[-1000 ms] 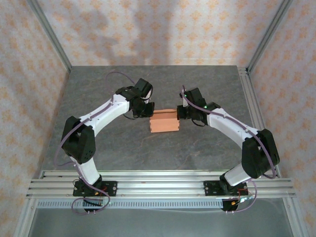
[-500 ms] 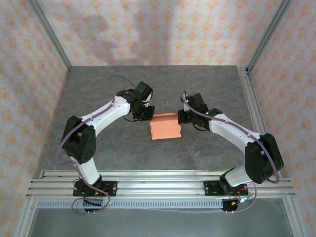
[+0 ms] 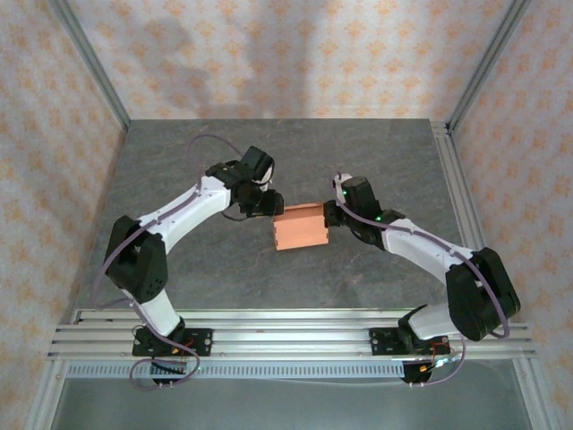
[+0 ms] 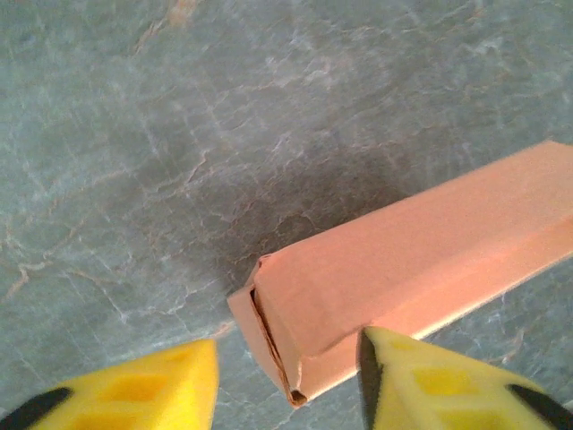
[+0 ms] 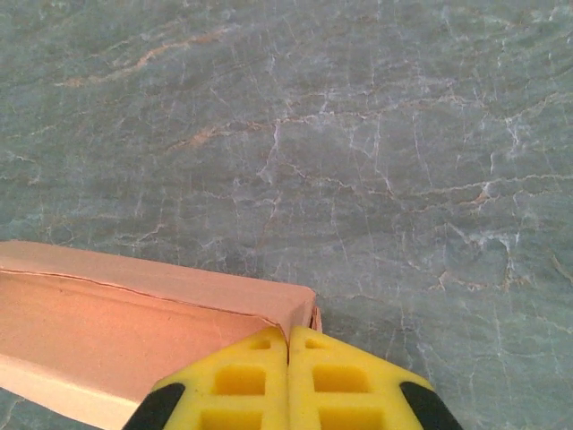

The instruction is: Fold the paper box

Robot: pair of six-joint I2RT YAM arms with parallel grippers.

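while your left gripper [image 4: 288, 358] stands part-open astride the left end of the paper box [image 3: 300, 229] held above the table [image 3: 376, 161], judge its card light, floppy, easily creased: grip folded edges, not panels; your right gripper [image 5: 288, 336] sits pinched shut at its right end.

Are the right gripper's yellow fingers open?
No, the right gripper has its fingers pressed together with no gap, by the box corner.

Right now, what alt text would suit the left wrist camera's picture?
A salmon-orange thin-card box is held above a grey marbled table, its near end between the left gripper's two spread yellow fingers.
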